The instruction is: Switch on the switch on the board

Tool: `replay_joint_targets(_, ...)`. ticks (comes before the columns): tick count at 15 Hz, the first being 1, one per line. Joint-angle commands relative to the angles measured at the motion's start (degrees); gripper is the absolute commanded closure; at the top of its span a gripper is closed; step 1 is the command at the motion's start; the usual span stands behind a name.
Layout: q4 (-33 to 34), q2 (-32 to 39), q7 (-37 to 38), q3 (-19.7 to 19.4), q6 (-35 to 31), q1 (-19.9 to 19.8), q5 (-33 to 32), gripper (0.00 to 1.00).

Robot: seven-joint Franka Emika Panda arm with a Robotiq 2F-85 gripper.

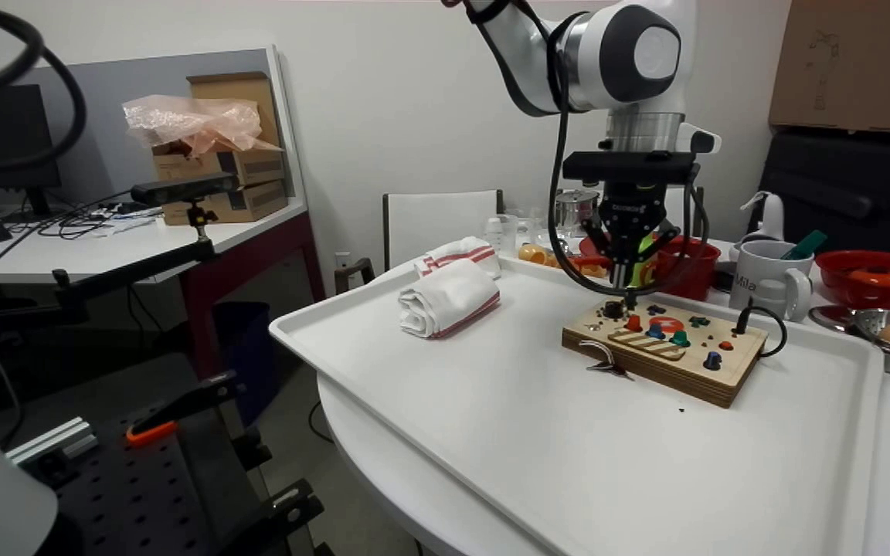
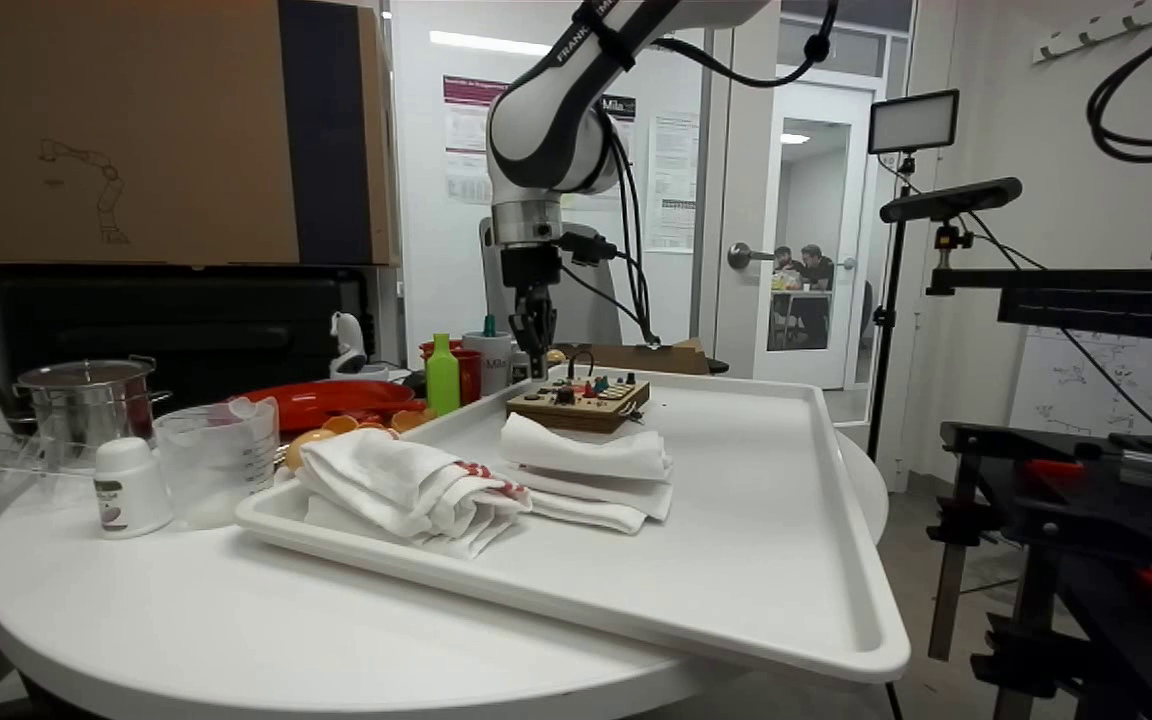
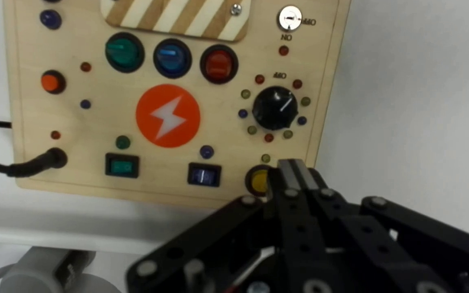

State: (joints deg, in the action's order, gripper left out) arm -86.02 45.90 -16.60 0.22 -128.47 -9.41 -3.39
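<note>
Light-tan rectangular wooden board: lies flat on the white rectangular tray, close to a rim, in both exterior views.
Black two-fingered gripper: points down above a corner of the board, its fingers pressed together side by side; whether the tips touch the board cannot be told.
Round yellow button: set in a black ring just beside the fingertips, which hide part of it in the wrist view.
Same edge of the board: a green rectangular rocker switch and a blue rectangular rocker switch, both framed in black, the blue one nearer the gripper.
Round black dial: white pointer line, circled by small coloured lights, OFF printed nearby.
Round silver metal key switch: marked ON and OFF, lettering upside down in the wrist view.
Mid-board: an orange-red disc with a white lightning bolt.
Thin black cable: plugged in near another corner, looping off the board's side.
Folded white cloth with red stripes: on the tray, apart from the board, a second striped white cloth beside it.
Beyond the rim: a pale cylindrical mug lettered Mila, a bright-green bottle and a silver metal pot.
</note>
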Motion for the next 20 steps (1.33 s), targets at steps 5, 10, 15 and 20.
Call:
replay_joint_targets(5, 4.41, 3.47, 1.33, -0.50, -0.18, 0.50, 0.28, 1.00)
replay_joint_targets(10, 5.74, 4.33, 1.94, -0.86, -0.25, 0.36, 0.23, 1.00)
replay_joint_targets(15, 6.22, 4.76, 2.46, -1.21, 0.10, 0.50, 0.01, 1.00)
replay_joint_targets(20, 6.41, 5.27, 2.76, -1.29, -0.21, 0.67, -0.13, 1.00)
